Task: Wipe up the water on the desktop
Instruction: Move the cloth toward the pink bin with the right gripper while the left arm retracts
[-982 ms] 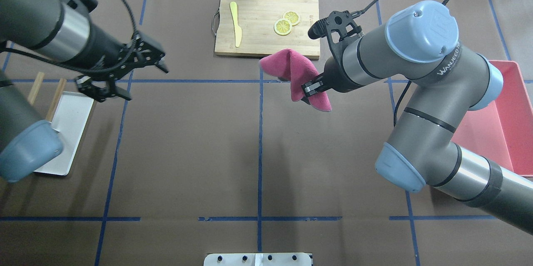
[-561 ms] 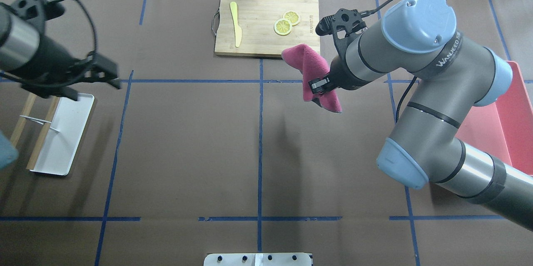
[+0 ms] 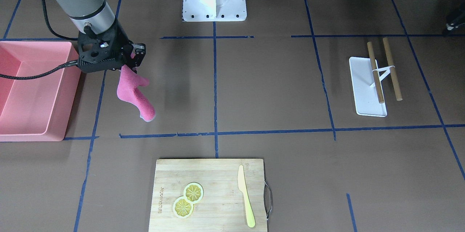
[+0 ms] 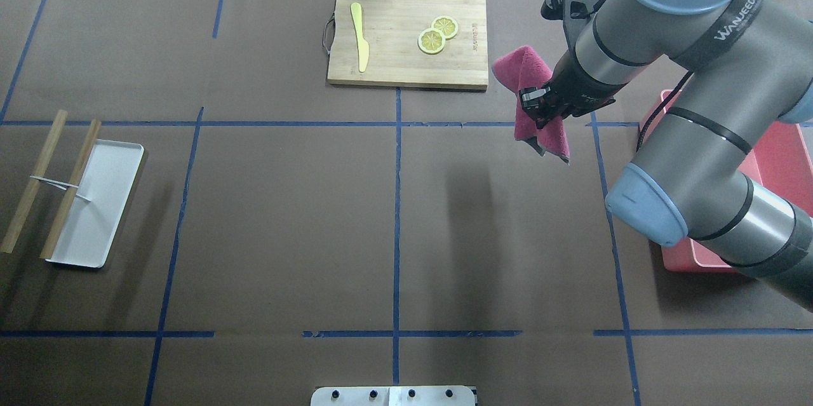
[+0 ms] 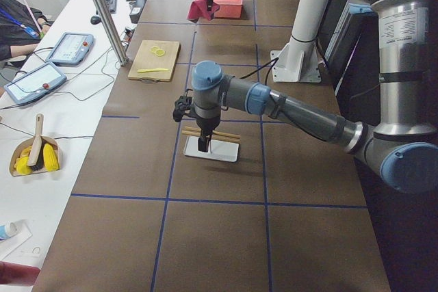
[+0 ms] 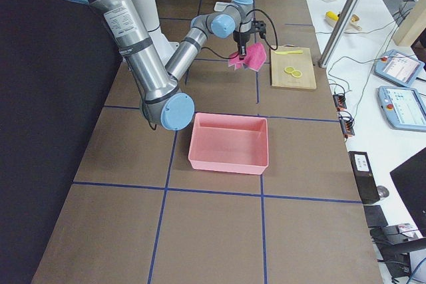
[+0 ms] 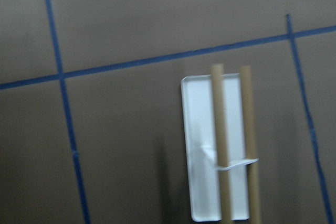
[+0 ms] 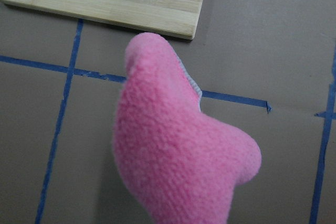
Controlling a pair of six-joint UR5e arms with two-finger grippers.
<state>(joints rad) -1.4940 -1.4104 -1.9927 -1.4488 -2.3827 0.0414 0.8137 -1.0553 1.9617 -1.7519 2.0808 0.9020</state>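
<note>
My right gripper (image 4: 538,106) is shut on a pink fleece cloth (image 4: 521,72), which hangs in the air over the brown desktop (image 4: 286,215) with its blue tape grid. The cloth (image 3: 135,96) dangles just right of the bamboo board's corner, beside the pink bin. It fills the middle of the right wrist view (image 8: 178,145). No water shows on the desktop in any view. My left gripper (image 5: 204,143) points down over the desktop left of the white tray and shows only in the exterior left view. It is open.
A bamboo cutting board (image 4: 406,37) with a yellow knife and two lemon slices lies at the far middle. A pink bin (image 3: 32,90) stands on my right side. On my left, a white tray (image 4: 95,203) has two wooden sticks (image 7: 233,145) across it.
My right arm has carried the cloth to the right, toward the pink bin. My left arm has pulled back out of the overhead view.
</note>
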